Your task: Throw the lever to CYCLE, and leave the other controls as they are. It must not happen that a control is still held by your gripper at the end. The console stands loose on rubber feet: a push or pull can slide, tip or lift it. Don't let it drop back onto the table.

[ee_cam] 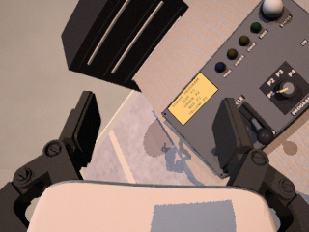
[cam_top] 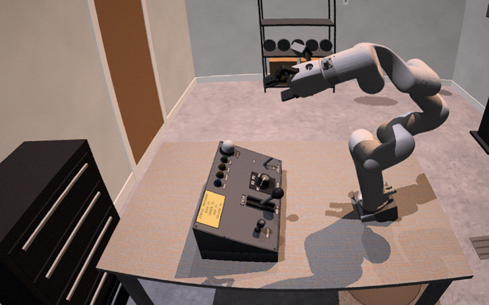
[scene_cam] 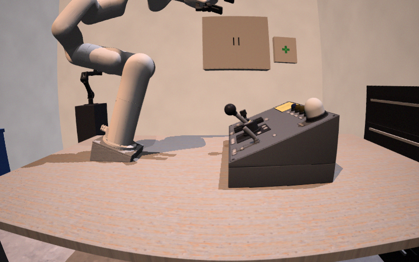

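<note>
A dark grey sloped console (cam_top: 241, 198) stands on the wooden table. Its lever (cam_top: 271, 197), with a black ball knob, leans in a slot toward the console's right edge; the lever also shows in the exterior view (scene_cam: 237, 114) and in the wrist view (ee_cam: 257, 126). The panel also carries a white dome button (cam_top: 227, 145), a column of coloured buttons (cam_top: 221, 169), a rotary knob (cam_top: 263, 179), a small toggle (cam_top: 260, 224) and a yellow label (cam_top: 211, 208). My gripper (cam_top: 279, 88) is open and empty, high above the table beyond the console's far end.
A black drawer cabinet (cam_top: 44, 222) stands left of the table. The arm's base (cam_top: 375, 209) is mounted on the table right of the console. A metal shelf unit (cam_top: 297, 34) stands at the back wall.
</note>
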Tool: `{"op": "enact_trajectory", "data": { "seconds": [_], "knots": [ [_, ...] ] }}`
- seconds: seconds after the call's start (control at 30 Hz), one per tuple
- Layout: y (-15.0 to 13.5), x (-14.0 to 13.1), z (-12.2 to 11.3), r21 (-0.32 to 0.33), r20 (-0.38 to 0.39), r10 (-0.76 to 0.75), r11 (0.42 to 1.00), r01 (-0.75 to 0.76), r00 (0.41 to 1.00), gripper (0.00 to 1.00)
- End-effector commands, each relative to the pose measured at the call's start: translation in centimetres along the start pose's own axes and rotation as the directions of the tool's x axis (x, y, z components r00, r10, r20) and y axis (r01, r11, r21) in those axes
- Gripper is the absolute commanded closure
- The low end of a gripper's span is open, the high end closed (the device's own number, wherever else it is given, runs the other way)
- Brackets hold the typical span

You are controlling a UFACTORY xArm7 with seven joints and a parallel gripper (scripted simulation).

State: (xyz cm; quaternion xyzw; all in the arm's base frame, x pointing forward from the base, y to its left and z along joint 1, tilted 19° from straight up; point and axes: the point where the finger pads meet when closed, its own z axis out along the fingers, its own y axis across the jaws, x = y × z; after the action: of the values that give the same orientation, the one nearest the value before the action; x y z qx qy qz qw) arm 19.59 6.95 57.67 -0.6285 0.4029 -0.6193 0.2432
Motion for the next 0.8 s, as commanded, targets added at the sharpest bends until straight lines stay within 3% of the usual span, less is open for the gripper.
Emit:
{"op": "enact_trajectory", "data": {
  "seconds": [0.0, 0.03, 0.07, 0.1, 0.13, 0.17, 0.23, 0.33, 0.43, 0.5, 0.53, 0.77],
  "knots": [
    [1.0, -6.3, 0.0, -0.017, 0.059, -0.219, 0.975, 0.221, 0.974, 0.0],
    [1.0, -6.3, 0.0, -0.017, 0.059, -0.219, 0.975, 0.221, 0.974, 0.0],
    [1.8, -8.6, 0.0, -0.018, 0.077, -0.31, 0.95, 0.312, 0.948, 0.0],
    [1.8, -8.6, 0.0, -0.018, 0.077, -0.31, 0.95, 0.312, 0.948, 0.0],
    [2.7, -10.5, -0.1, -0.017, 0.091, -0.392, 0.918, 0.395, 0.915, 0.0],
    [2.7, -10.5, -0.1, -0.017, 0.091, -0.392, 0.918, 0.395, 0.915, 0.0],
    [4.5, -13.7, -0.2, -0.013, 0.111, -0.529, 0.846, 0.534, 0.841, 0.0],
    [4.5, -13.7, -0.2, -0.013, 0.111, -0.529, 0.846, 0.534, 0.841, 0.0],
    [6.1, -15.9, -0.4, -0.008, 0.12, -0.632, 0.77, 0.637, 0.766, 0.0],
    [6.1, -15.9, -0.4, -0.008, 0.12, -0.632, 0.77, 0.637, 0.766, 0.0],
    [6.8, -16.8, -0.4, -0.006, 0.122, -0.672, 0.735, 0.678, 0.73, 0.0],
    [7.4, -17.5, -0.5, -0.004, 0.123, -0.706, 0.703, 0.711, 0.698, 0.0]
  ]
}}
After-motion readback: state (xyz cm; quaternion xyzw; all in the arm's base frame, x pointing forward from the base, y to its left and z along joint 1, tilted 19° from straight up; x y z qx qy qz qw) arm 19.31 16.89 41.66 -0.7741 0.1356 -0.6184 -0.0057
